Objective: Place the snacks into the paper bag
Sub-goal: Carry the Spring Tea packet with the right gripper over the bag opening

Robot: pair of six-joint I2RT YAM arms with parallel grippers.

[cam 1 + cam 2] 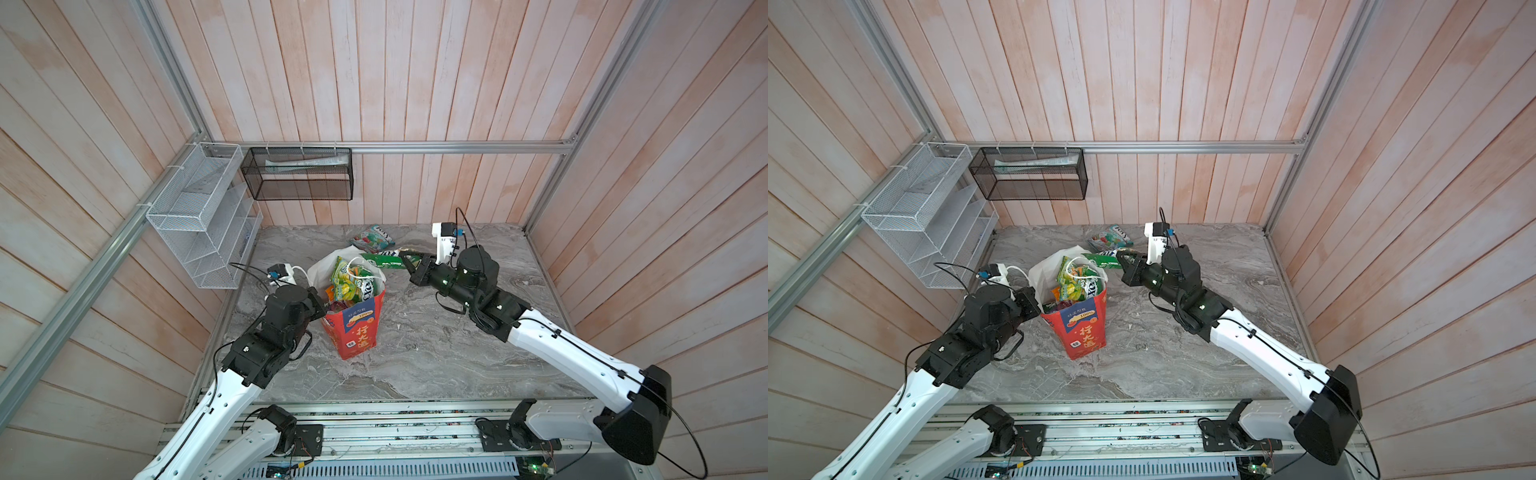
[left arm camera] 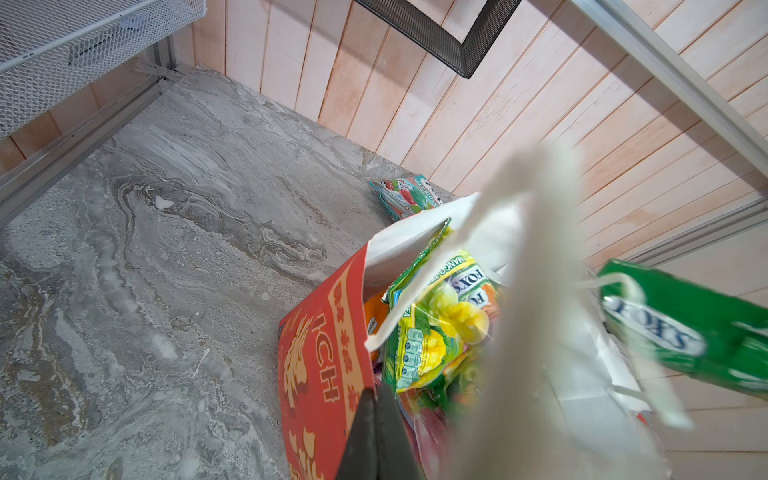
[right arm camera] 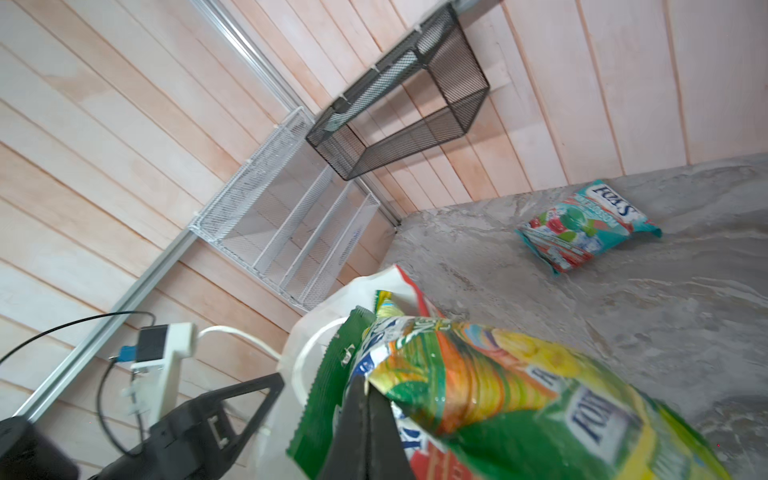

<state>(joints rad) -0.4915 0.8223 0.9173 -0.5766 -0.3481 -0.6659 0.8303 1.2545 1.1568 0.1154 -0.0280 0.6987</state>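
Two tools, both closed tight. Nearest, pinches the near rim of the paper bag [image 1: 353, 332] in the left tool [image 2: 376, 411], fingers [image 2: 361, 436] pressed flat on the red paper. Stands upright near the middle of the bench [image 1: 436, 357], mouth open, white lining showing. Holds several snacks [image 1: 353, 286] heaped inside, a yellow-green pouch [image 1: 347, 284] on top, orange and purple lower down.

Further on, grips a green pouch [image 1: 380, 261] by one end in the right tool [image 1: 409, 258], raised off the bench at the bag's far rim, free end toward the mouth. Cannot tell from the right wrist view whether a multicoloured pouch [image 3: 498, 386] sits in the same grip.

Beyond, lies a teal pouch [image 1: 372, 239] flat on the bench near the back wall, apart from the bag. Farthest, hang a white mesh basket [image 1: 199, 216] and a black mesh basket [image 1: 299, 174] on the wall rails.
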